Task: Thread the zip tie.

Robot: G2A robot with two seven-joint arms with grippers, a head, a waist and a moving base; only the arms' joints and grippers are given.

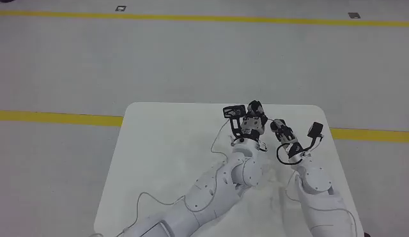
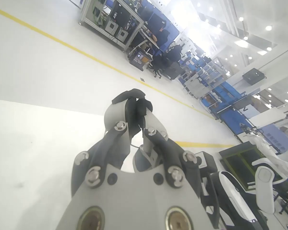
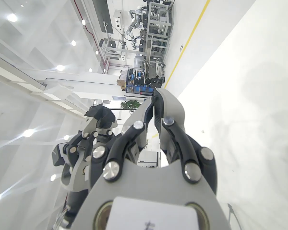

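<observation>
- Left pincer [image 1: 256, 105] hangs raised over the far part of the white table [image 1: 160, 173]. Its black pads [image 2: 132, 111] are pressed tight together at the tips.
- Right pincer [image 1: 276, 124] sits just beside the left pincer, on its right and a little nearer the robot. Both point away from the robot, toward the table's far edge.
- From its own wrist, the right pincer [image 3: 155, 98] has its fingers drawn together. The tips meet, and a thin slit runs between the ribbed pads [image 3: 159, 111] lower down.
- From that same wrist, the left pincer [image 3: 100, 114] stands close alongside the right one, apart from it, with its dark tips bunched together.
- A thin dark strand [image 2: 135, 145] curves behind the left pincer's fingers, just below its closed pads. Whether this is the zip tie I cannot tell, nor whether either pincer pinches it.
- To either side of the table, roughly level with both pincers in the top view, a yellow line [image 1: 64, 117] runs across the pale floor.
</observation>
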